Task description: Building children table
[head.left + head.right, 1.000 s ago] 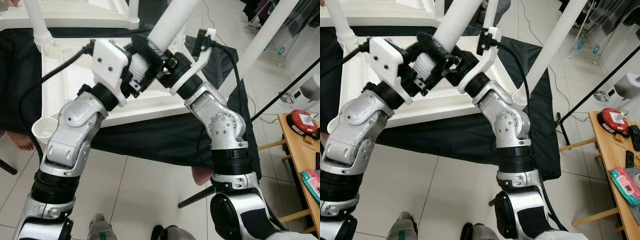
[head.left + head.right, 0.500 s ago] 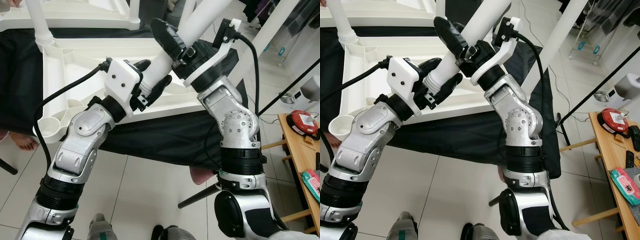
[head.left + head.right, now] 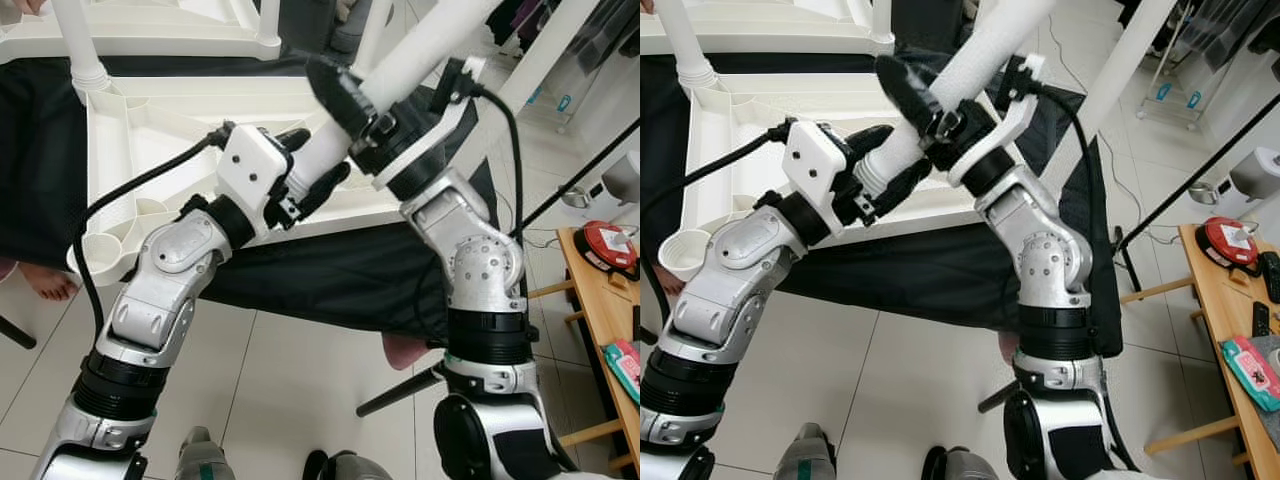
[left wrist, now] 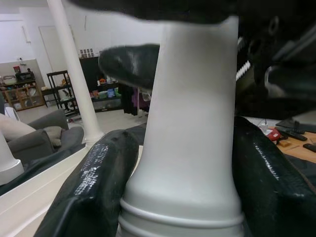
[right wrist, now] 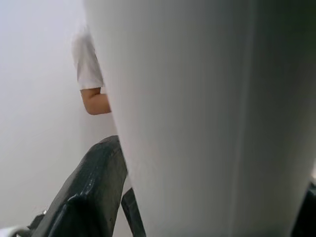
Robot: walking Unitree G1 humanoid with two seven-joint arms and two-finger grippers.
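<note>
So we had both grippers on the same white table leg [image 3: 420,50], which slanted up and away from the upside-down white plastic tabletop [image 3: 150,120] lying on a black cloth [image 3: 330,285] over the tiled floor [image 3: 280,390]. Our left gripper [image 3: 315,165] was clamped around the lower, ribbed end of the leg, right near the tabletop's front edge; in the left wrist view we could see its two black fingers [image 4: 98,182] pressed against either side of the leg, just above the ridged collar. Our right gripper [image 3: 350,100] was gripping the same leg a bit higher up, just beside the left one, with one long black finger [image 3: 910,90] lying along the leg's near side. The right wrist view was almost all white leg with a dark finger [image 5: 94,182] hugging it, so we'd call that grasped too. Another white leg [image 3: 75,45] was already standing in the tabletop's far left corner socket, and a round empty socket [image 3: 95,265] sat at the near left corner. Off to our right was a wooden side table [image 3: 600,300] with a red round thing [image 3: 605,245] on it, we couldn't tell what exactly. A person's bare foot [image 3: 40,280] poked in at the left edge by the cloth.
</note>
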